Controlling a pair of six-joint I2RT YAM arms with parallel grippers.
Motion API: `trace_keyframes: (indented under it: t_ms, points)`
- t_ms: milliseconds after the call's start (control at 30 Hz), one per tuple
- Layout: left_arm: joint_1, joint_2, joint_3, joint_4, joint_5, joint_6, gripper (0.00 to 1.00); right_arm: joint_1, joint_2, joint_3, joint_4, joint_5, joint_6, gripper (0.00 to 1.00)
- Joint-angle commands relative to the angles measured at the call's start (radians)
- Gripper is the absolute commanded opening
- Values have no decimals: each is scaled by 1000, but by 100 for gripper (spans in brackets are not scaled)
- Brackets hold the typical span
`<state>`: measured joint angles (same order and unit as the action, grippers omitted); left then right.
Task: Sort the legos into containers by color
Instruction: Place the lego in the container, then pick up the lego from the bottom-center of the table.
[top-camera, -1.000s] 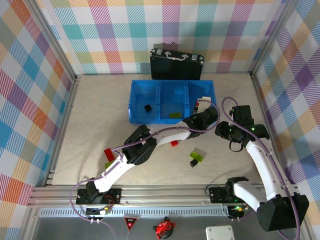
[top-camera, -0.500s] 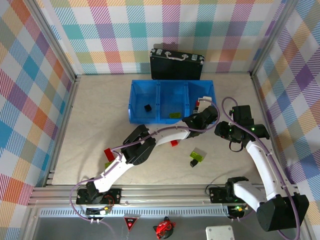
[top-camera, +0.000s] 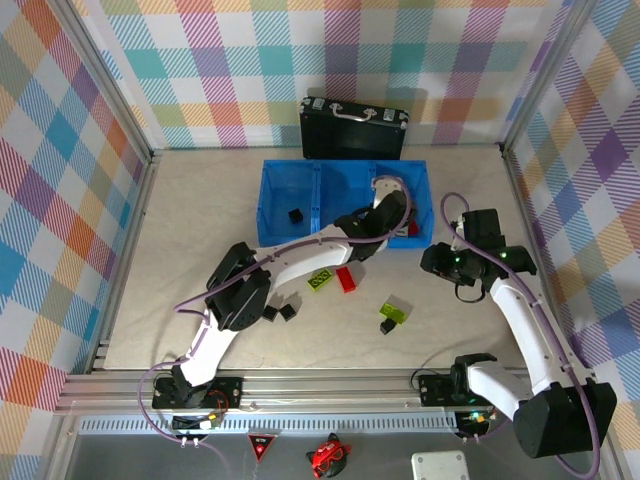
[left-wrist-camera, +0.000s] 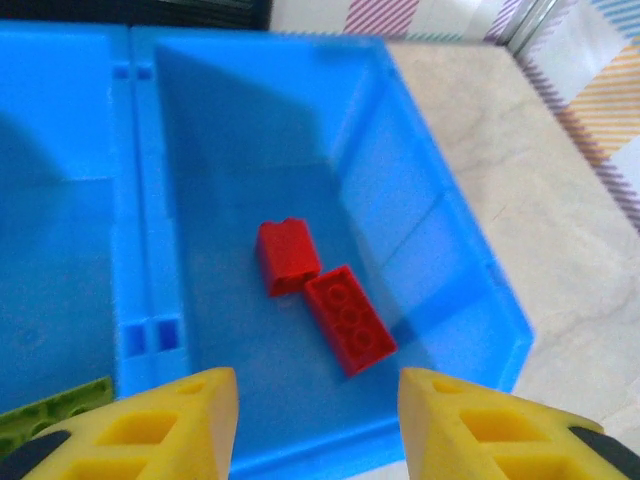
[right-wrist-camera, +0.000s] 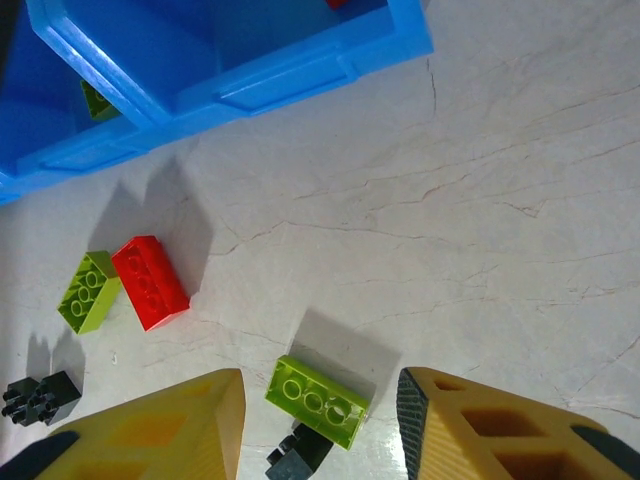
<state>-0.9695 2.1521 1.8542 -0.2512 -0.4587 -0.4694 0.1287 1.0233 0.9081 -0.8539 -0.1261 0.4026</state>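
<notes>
Over the last second the left arm has swung toward 12 o'clock. It has carried the left gripper (top-camera: 385, 205) from the near wall of the blue plastic 3-compartment bin (top-camera: 290, 238) to a spot above the bin's 3 o'clock compartment. In the wrist view its yellow fingers stand apart with nothing between them. Below them, 2 red oblong plastic bricks (left-wrist-camera: 288, 257) lie touching end to end on that compartment's floor. A red delivery looks finished, so this arm is probably free for another pick.

The swing has also uncovered a lime-green oblong brick (top-camera: 321, 281) and a red oblong brick (top-camera: 346, 279). They lie side by side on the table at 6 o'clock of the bin, with 2 tiny black cubes (top-camera: 270, 313) toward 7 o'clock.

The right gripper (right-wrist-camera: 320, 385) has hardly moved. Its jaws are apart and empty, and it hangs over another lime-green brick (right-wrist-camera: 317, 400) with a black cube (right-wrist-camera: 300, 455) touching it. A small black cube (top-camera: 296, 215) sits in the 9 o'clock compartment.
</notes>
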Motion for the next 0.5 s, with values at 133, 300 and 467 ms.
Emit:
trace_keyframes:
  t_ms: [133, 300, 467]
  points:
    - [55, -155, -106, -220, 163, -24, 46, 71, 57, 5, 1, -7, 30, 46]
    - [87, -267, -209, -312, 209, 4, 46, 156, 124, 41, -19, 31, 46, 45]
    - [123, -390, -341, -377, 260, 11, 46, 231, 199, 83, -43, 63, 60, 46]
